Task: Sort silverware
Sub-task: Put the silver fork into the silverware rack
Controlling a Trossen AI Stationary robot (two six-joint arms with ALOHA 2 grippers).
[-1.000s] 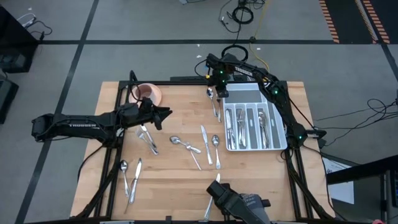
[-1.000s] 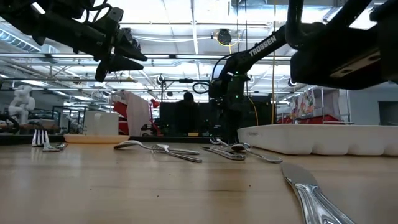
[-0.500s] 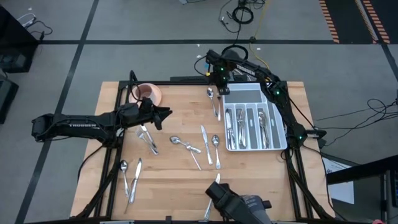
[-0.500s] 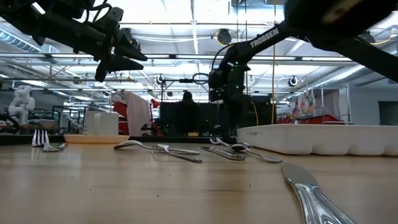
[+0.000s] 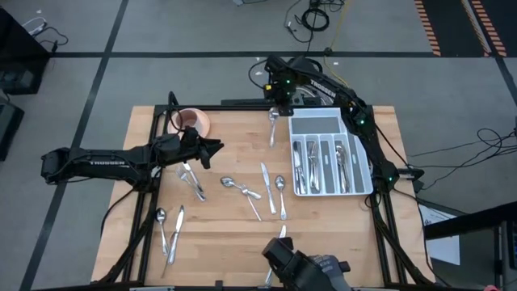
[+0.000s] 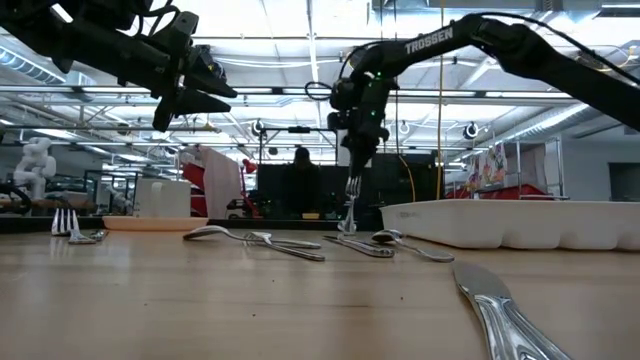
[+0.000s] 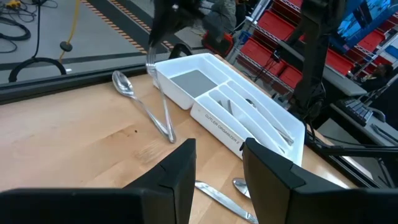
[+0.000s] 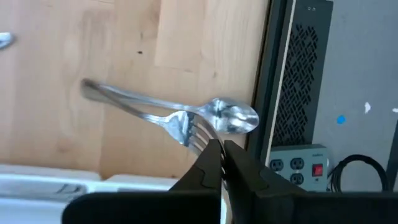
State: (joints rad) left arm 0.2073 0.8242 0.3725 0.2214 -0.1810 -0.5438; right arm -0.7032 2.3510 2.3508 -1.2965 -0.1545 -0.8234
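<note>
While right gripper (image 8: 217,163) pinches the fork (image 8: 186,129) by its tines, lift level toward the tray (image 5: 355,187); left gripper (image 7: 217,171) idles half-open.

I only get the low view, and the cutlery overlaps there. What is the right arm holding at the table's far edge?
Observer: The right gripper is shut on a fork, gripped by its tines.
Operator: Is it clear of the table?
Observer: Seemingly not. The left wrist view shows it tilted, handle tip down beside a spoon.
Operator: And the left arm?
Observer: The left gripper hovers near the pink saucer, fingers open and empty.
</note>
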